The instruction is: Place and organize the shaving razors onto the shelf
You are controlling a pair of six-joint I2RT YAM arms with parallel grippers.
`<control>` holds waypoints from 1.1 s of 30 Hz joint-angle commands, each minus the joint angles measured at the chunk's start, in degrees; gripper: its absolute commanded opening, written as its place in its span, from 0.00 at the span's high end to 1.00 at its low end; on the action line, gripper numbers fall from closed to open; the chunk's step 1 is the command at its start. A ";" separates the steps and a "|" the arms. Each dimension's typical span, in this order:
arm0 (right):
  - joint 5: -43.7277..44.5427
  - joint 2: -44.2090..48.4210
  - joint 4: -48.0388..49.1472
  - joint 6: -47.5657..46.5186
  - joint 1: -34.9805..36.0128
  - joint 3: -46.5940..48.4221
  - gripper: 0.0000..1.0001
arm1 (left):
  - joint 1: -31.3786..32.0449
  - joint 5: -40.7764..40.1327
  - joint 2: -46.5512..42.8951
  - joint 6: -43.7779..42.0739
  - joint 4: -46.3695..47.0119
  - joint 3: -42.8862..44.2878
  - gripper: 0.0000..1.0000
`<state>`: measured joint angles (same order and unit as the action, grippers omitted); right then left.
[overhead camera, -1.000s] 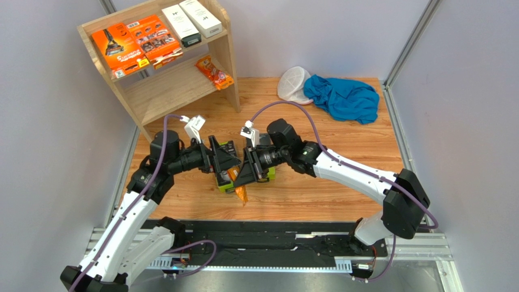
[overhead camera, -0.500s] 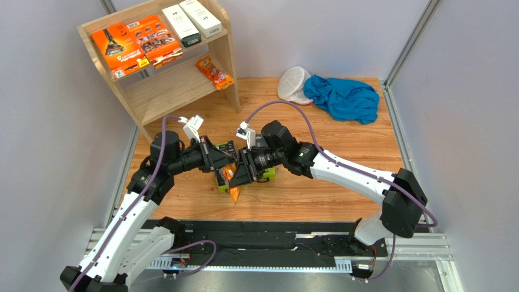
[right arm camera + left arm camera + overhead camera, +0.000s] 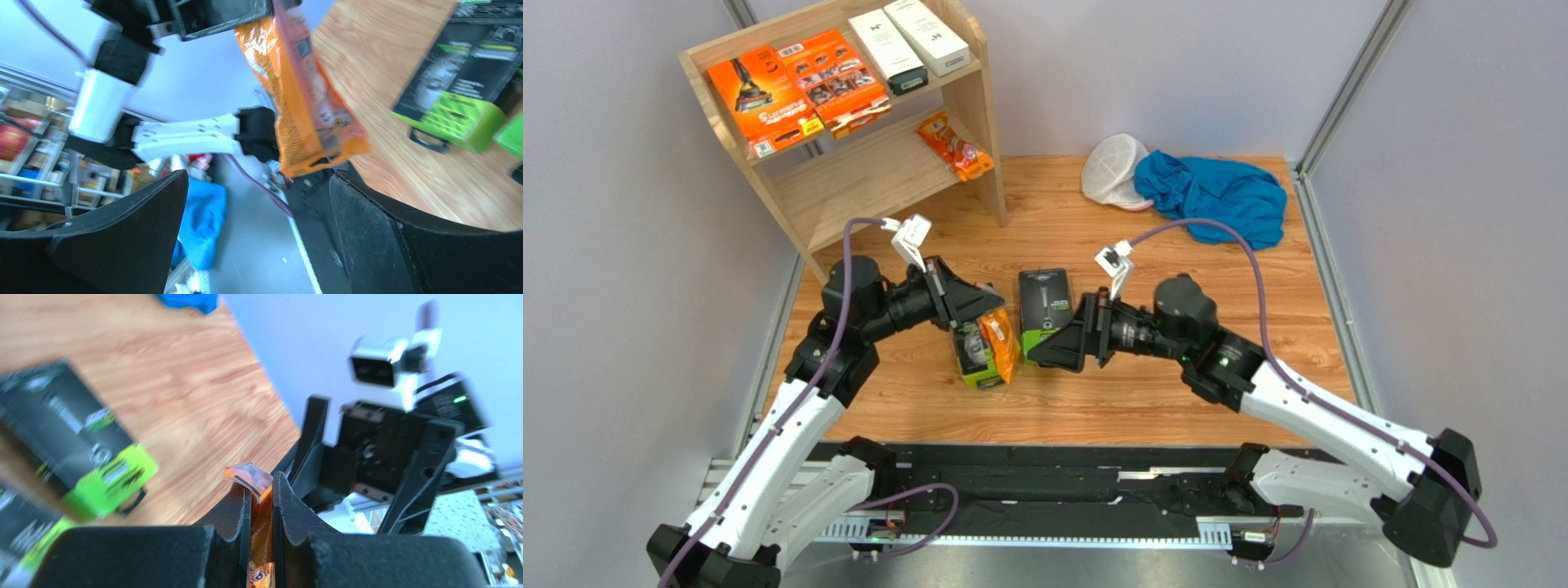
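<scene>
The left fingers [image 3: 979, 309] pinch a small orange packet [image 3: 997, 346] by its edge above the bench [image 3: 1210, 282]; the right fingers [image 3: 1059, 349] stand wide, empty. So thin a hold could slip on the way to the shelf [image 3: 989, 123].

Top view: on each of the slim white boxes [image 3: 887, 49] on the shelf [image 3: 989, 135] we make out one small dark mark, perhaps an "H". Print on the flat orange packs [image 3: 762, 98], the small orange packet [image 3: 997, 346] and the black-and-lime packs [image 3: 1046, 309] is too small or blurred for us to read.
</scene>
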<state>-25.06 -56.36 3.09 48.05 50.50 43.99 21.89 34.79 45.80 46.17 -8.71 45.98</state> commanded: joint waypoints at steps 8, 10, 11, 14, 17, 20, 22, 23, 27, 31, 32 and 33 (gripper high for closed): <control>0.80 0.64 45.85 20.50 -0.75 -18.50 0.11 | -0.27 16.89 14.38 28.33 72.35 -5.81 1.00; 1.24 0.37 47.69 20.94 -0.75 -19.28 0.12 | -0.36 17.86 16.85 35.45 80.04 -5.55 1.00; 1.50 0.28 48.58 21.20 -0.75 -19.64 0.12 | -0.27 18.12 18.95 37.57 86.08 -5.02 1.00; 2.47 0.28 53.50 21.99 -1.02 -20.87 0.12 | -0.27 19.44 21.43 42.15 90.78 -4.14 1.00; 3.70 0.37 58.51 21.91 -1.11 -21.92 0.13 | -0.27 19.53 21.17 42.16 90.98 -4.84 1.00; 5.63 0.20 61.24 21.91 -1.11 -22.54 0.14 | -0.27 19.09 20.56 41.89 90.89 -5.55 1.00; 6.33 -1.11 61.77 21.91 -1.11 -22.28 0.16 | -0.27 19.27 20.29 41.89 90.98 -5.90 1.00; 6.43 -1.82 62.21 22.08 -1.11 -21.76 0.18 | -0.27 19.27 20.29 41.89 90.98 -5.98 1.00; 6.69 -6.82 69.65 24.28 -1.11 -20.27 0.28 | -0.09 19.00 20.03 41.89 91.24 -6.69 1.00; 4.50 -13.59 75.20 27.70 -1.02 -17.54 0.50 | -0.09 18.22 19.50 41.46 91.15 -8.00 1.00; 4.23 -16.13 76.70 29.62 -0.84 -17.18 0.67 | -0.09 17.78 19.33 40.85 90.80 -8.09 1.00; 4.05 -17.11 79.93 30.43 -0.93 -17.01 0.73 | -0.09 17.60 19.24 40.40 90.28 -8.27 1.00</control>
<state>-20.78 -68.86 69.23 73.73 49.67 23.70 21.69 53.43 66.83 87.61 73.08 38.24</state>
